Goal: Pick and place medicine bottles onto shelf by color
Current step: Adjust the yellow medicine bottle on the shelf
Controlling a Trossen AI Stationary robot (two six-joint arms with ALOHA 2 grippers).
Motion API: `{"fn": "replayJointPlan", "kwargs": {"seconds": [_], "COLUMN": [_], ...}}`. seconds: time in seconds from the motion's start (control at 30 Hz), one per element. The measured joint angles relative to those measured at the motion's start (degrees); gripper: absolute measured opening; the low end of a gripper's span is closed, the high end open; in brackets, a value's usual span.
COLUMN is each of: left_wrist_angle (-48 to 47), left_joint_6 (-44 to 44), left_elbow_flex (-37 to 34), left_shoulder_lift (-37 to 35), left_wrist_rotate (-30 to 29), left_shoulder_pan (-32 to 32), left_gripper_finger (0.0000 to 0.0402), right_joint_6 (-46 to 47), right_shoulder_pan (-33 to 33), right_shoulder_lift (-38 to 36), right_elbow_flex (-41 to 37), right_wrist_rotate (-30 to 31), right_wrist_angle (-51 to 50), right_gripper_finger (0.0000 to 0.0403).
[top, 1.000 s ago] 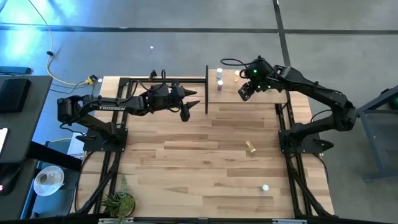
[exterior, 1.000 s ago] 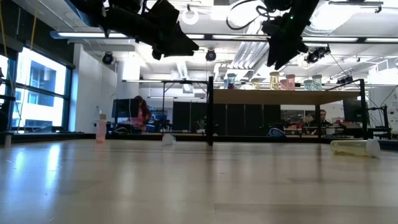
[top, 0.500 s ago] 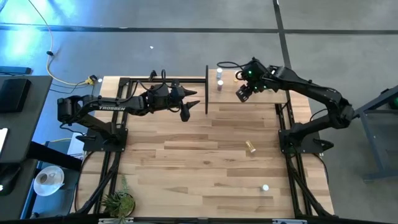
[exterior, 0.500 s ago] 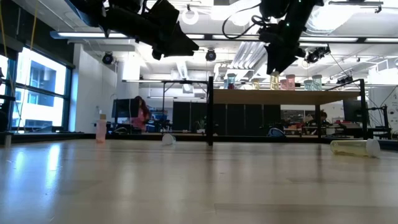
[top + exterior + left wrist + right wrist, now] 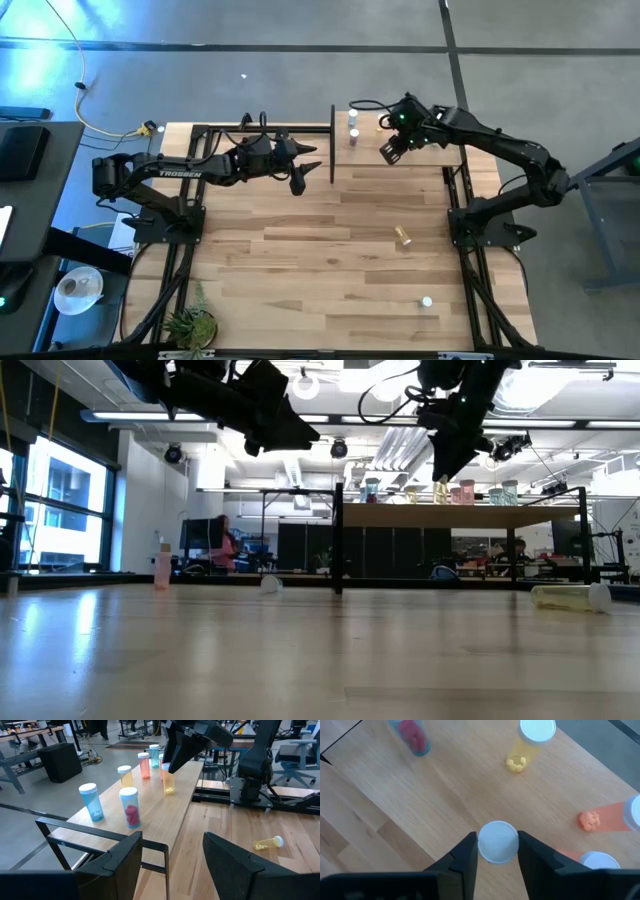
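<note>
The shelf stands at the table's far right, a pale board with black uprights. Several white-capped bottles stand on it: one blue, one with red pills, a yellow one and an orange one. My right gripper hangs over the shelf, shut on another yellow bottle. My left gripper hovers open, left of the shelf's end upright, with nothing between its fingers. My right gripper pinches the yellow bottle's white cap between its two fingers, one on either side of the round rim. The fingers come from above, slanting down. The bottle stands upright with its base on the shelf board.
A yellow bottle lies on its side on the plank table in front of the shelf, and another bottle sits near the front right. A pink bottle stands farther left. Black frame rails run along both table sides.
My right gripper has drawn its fingers in onto the bottle's cap above the shelf. The bottle stands where it stood.
</note>
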Motion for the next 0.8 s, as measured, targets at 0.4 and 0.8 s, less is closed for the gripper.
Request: {"fn": "replayJointPlan", "kwargs": {"seconds": [0.4, 0.8], "left_wrist_angle": [0.0, 0.0], "left_joint_6": [0.0, -0.1], "left_elbow_flex": [0.0, 0.0], "left_shoulder_lift": [0.0, 0.0], "left_wrist_rotate": [0.0, -0.2], "left_shoulder_pan": [0.0, 0.0], "left_gripper_finger": [0.0198, 0.0198], "right_joint_6": [-2.8, -5.2], "right_shoulder_pan": [-1.2, -2.6], "right_shoulder_lift": [0.0, 4.7], "right_elbow_flex": [0.5, 10.3], "right_wrist_rotate": [-0.2, -1.4], "right_wrist_angle": [6.6, 0.7], "right_gripper_finger": [0.0101, 0.0099]}}
